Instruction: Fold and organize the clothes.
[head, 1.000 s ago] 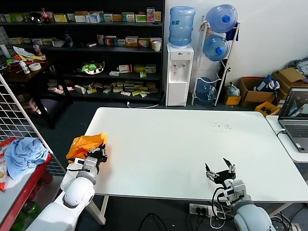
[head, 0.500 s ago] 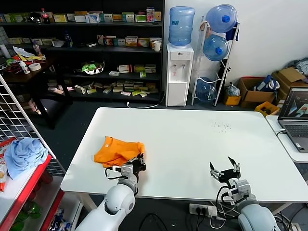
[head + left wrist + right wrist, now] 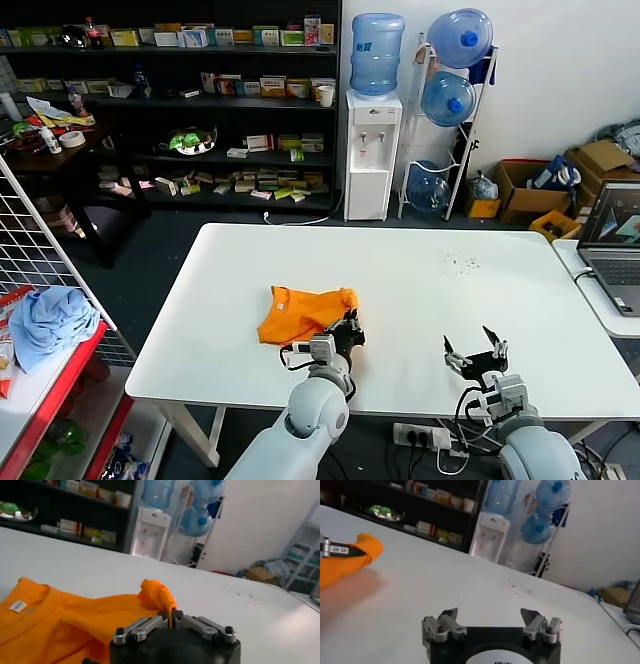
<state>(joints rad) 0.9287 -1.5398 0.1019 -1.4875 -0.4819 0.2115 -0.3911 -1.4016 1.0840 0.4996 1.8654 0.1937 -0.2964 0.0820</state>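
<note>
Head view: the orange T-shirt [image 3: 303, 311] lies bunched on the white table [image 3: 420, 290], left of centre toward the near edge; the left gripper [image 3: 346, 330] is pinched tight on its right-hand fold, while the right gripper [image 3: 477, 358] hovers wide apart, empty, near the table's near-right edge

Head cam sits high, looks forward and down over the whole white counter [image 3: 420, 290], shelves [image 3: 200, 100] and water dispenser [image 3: 372, 150] behind. Left wrist cam rides low behind my left gripper [image 3: 172, 620], close over the orange T-shirt [image 3: 60, 620]. Right wrist cam sits low behind my right gripper [image 3: 490, 620], facing across the counter. All three share counter, T-shirt and dispenser.
</note>
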